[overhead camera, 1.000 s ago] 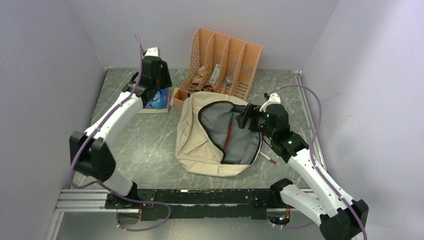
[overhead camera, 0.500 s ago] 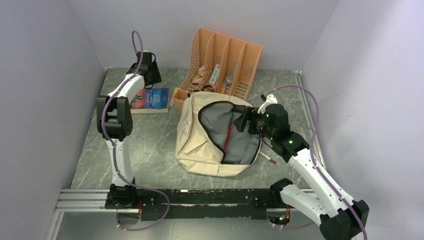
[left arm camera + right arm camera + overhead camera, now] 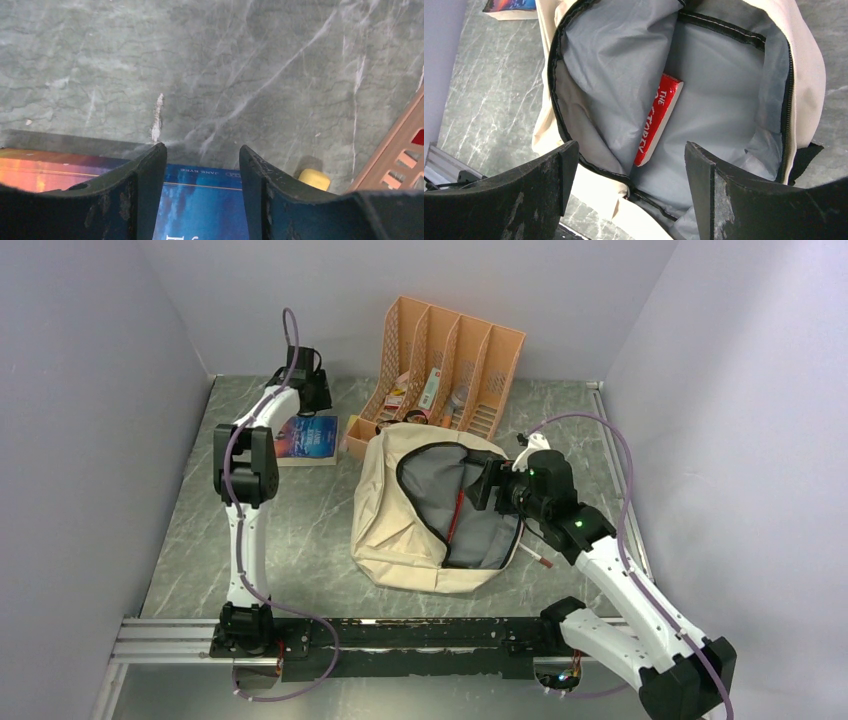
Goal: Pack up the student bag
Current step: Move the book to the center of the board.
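Right tool [image 3: 629,150] hangs spread over the open beige backpack [image 3: 390,530] lying on the tabletop [image 3: 300,530], red book [image 3: 659,120] inside, while left tool [image 3: 202,150], jaws apart and empty, hovers over the blue book [image 3: 305,437] left of it.

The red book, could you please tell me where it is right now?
In the right wrist view, the red book lies inside the open student bag, near the middle of its main compartment.

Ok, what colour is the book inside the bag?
Red book, white lettering; clearest in the right wrist view.
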